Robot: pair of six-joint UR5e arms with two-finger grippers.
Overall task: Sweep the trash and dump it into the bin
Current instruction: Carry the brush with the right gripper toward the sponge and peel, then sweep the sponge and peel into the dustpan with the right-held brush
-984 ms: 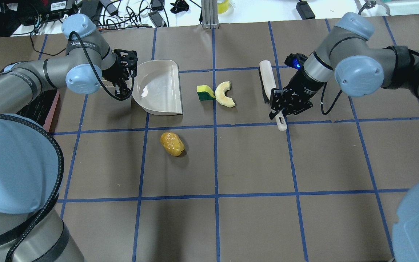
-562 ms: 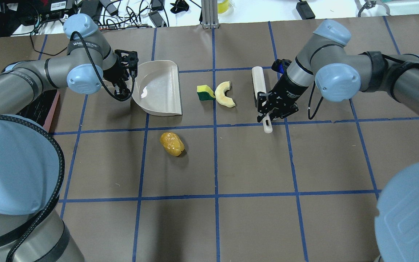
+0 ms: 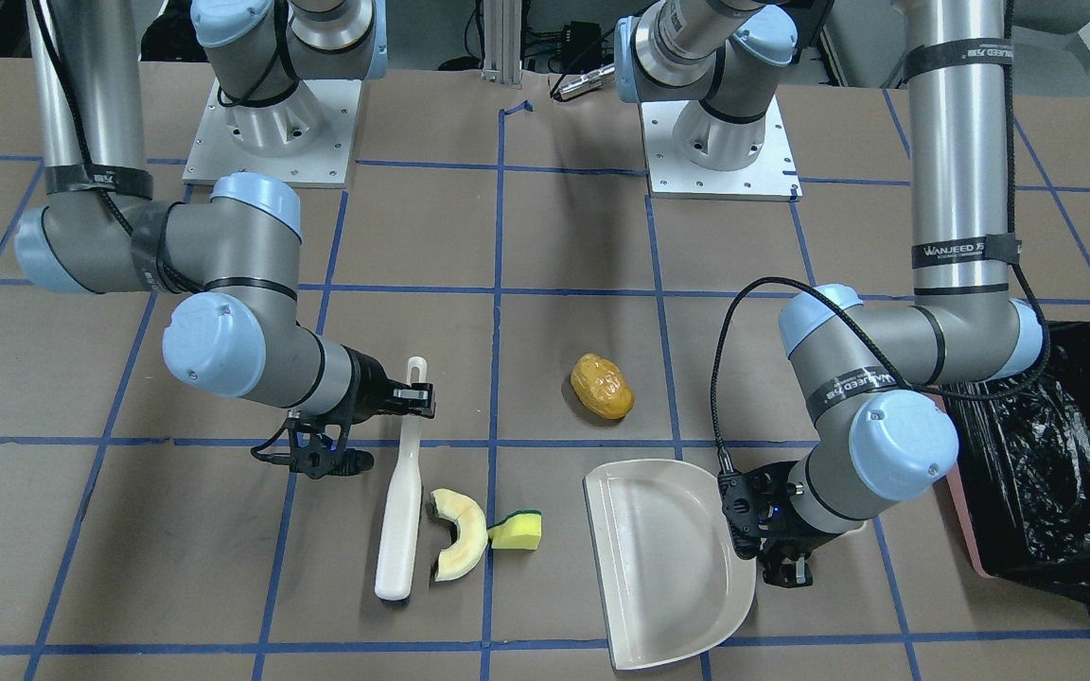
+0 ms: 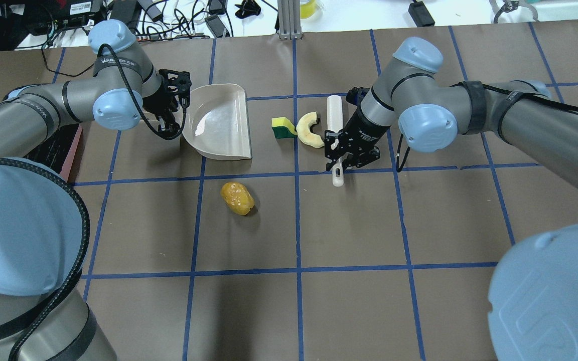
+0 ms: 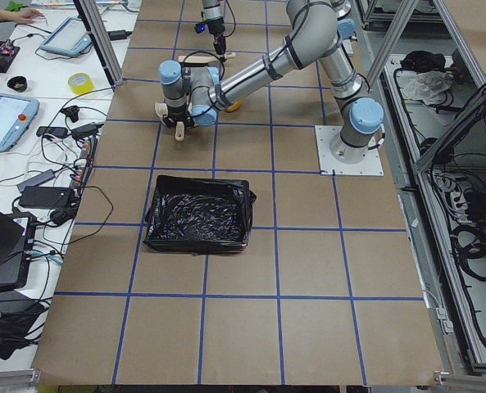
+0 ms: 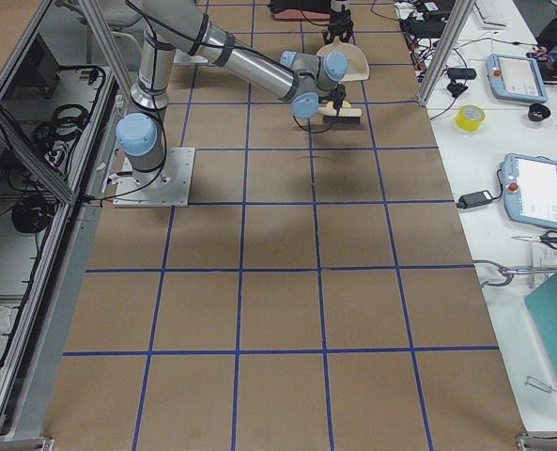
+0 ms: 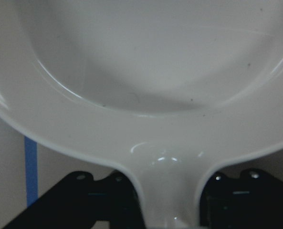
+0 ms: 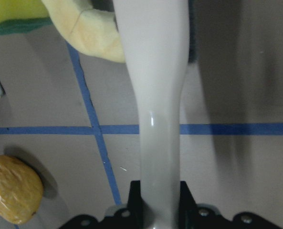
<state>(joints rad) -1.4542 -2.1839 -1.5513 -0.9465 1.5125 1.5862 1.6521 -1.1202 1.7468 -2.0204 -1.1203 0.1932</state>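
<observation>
The right claw [image 4: 337, 159] is clamped on the neck of the white brush [image 4: 334, 118]. The handle end pokes out behind its fingers and the head reaches ahead of it, away from the robot. A second ago claw and brush stood well off to the claw's outer side. They have since slid inward, and the brush head now lies right against the pale crescent slice [image 4: 310, 130], the first thing on the claw's inner side. I cannot tell for sure whether the bristles already press on it, though the wrist view suggests contact. Neither the slice nor the yellow-green sponge piece [image 4: 283, 127] just beyond it has shifted yet, so I judge the approach finished and the push about to start.

Farther along the same line the cream dustpan [image 4: 219, 123] waits with its mouth toward the right claw. The left claw [image 4: 179, 109] pinches its stub handle and has not moved. The golden-brown lump [image 4: 237, 198] sits off that line, inward and back toward the robot, and will likely need its own stroke. Farthest out, past the left claw, stands the pink bin [image 3: 964, 515] with its black liner.
</observation>
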